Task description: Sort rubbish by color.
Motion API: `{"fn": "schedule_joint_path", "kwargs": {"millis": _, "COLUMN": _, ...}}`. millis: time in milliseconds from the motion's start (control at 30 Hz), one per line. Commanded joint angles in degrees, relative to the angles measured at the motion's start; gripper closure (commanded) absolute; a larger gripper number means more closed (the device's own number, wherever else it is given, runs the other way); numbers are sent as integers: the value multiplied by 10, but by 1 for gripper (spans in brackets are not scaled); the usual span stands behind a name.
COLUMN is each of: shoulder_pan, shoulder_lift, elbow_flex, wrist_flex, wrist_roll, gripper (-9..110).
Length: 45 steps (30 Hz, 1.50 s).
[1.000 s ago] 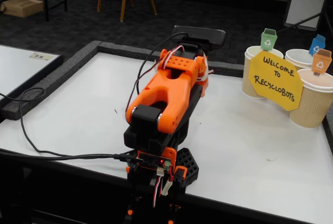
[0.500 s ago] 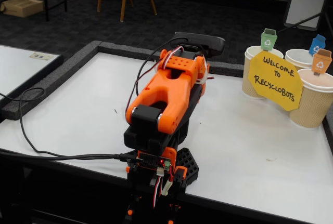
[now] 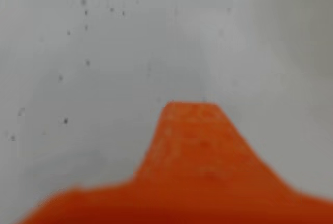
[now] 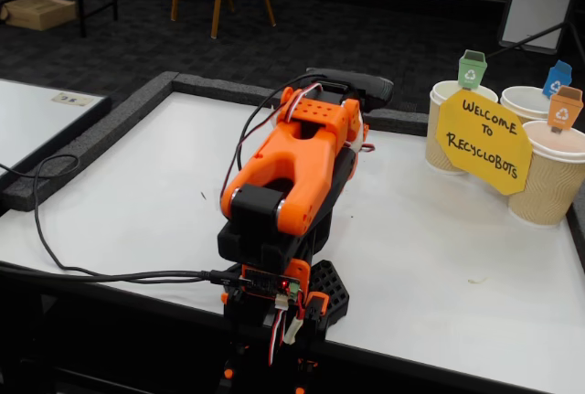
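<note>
Arm (image 4: 292, 175) folded low over the desk (image 4: 430, 257), left of the cups (image 4: 548, 179). Wrist camera (image 4: 352, 83) dipped slightly over the last second; otherwise barely any motion. Hand (image 3: 190, 130) shows as an orange blur over bare desk: spread or pressed together, can't tell. No paper wads visible anywhere; nothing sorted yet, likely searching.

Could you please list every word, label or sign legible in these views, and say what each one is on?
"WELCOME TO RECYCLOBOTS": handwritten on the yellow sign in front of the paper cups, fixed view.
Recycling symbols, no words: on the green tag, blue tag and orange tag above the cups.
Wrist view: blurred, no text.
</note>
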Motion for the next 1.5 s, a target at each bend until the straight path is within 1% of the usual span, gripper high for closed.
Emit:
{"fn": "schedule_joint_path", "kwargs": {"millis": 0, "shoulder_pan": -14, "shoulder_lift": 24, "elbow_flex": -50, "wrist_flex": 11, "wrist_roll": 11, "gripper": 92}}
{"fn": "schedule_joint_path", "kwargs": {"millis": 233, "shoulder_pan": -11, "shoulder_lift": 24, "elbow_flex": -55, "wrist_flex": 36, "wrist_roll": 11, "gripper": 93}}
{"fn": "schedule_joint_path", "kwargs": {"millis": 1467, "shoulder_pan": -2, "shoulder_lift": 24, "elbow_flex": -55, "wrist_flex": 36, "wrist_roll": 8, "gripper": 95}}
